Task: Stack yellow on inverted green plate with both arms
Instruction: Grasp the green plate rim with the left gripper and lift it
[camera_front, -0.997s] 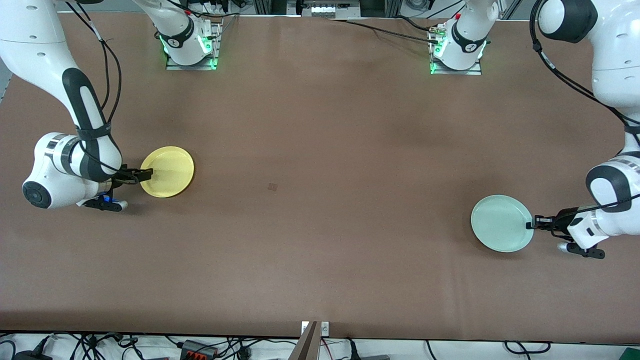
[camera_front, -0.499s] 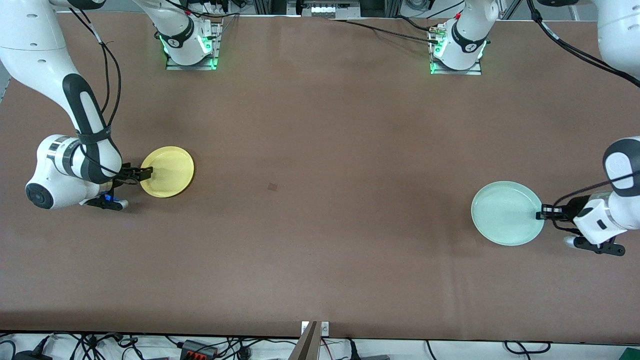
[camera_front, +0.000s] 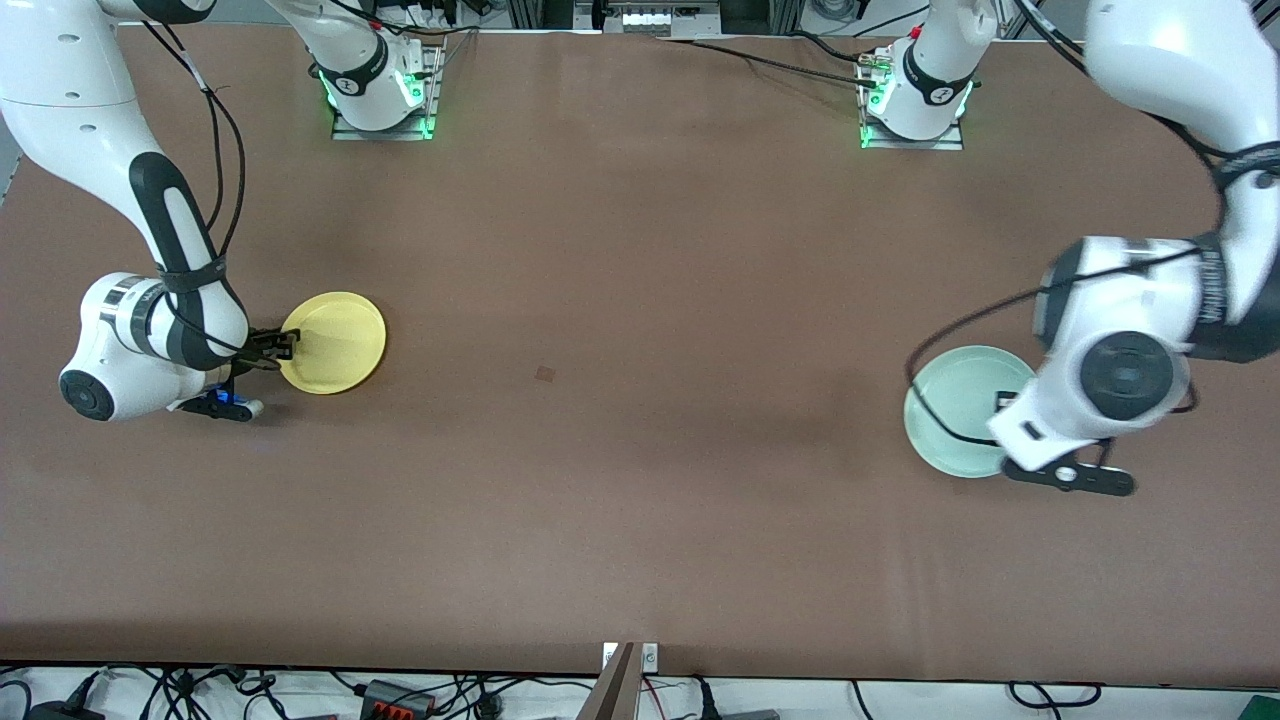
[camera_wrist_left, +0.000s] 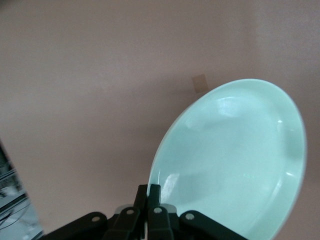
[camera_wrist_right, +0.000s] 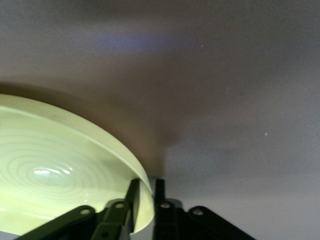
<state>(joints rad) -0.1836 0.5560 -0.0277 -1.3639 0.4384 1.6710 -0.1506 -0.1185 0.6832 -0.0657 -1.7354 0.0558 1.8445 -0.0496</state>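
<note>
Plates appear rigid, light and smooth-glazed, so a rim pinch is the likely hold: the left gripper clamps the green plate, lifted and tilted over the table's left-arm end, while the right gripper has its jaws narrowed on the rim of yellow, lying at the right-arm end.

Left tool is clamped tight with its wrist rolled over; right tool is pinched, held low.

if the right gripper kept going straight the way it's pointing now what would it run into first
The right gripper is already closing its jaws on the rim of the yellow plate, so the plate itself comes first. Past it comes the brown table, right beneath the plate.
</note>
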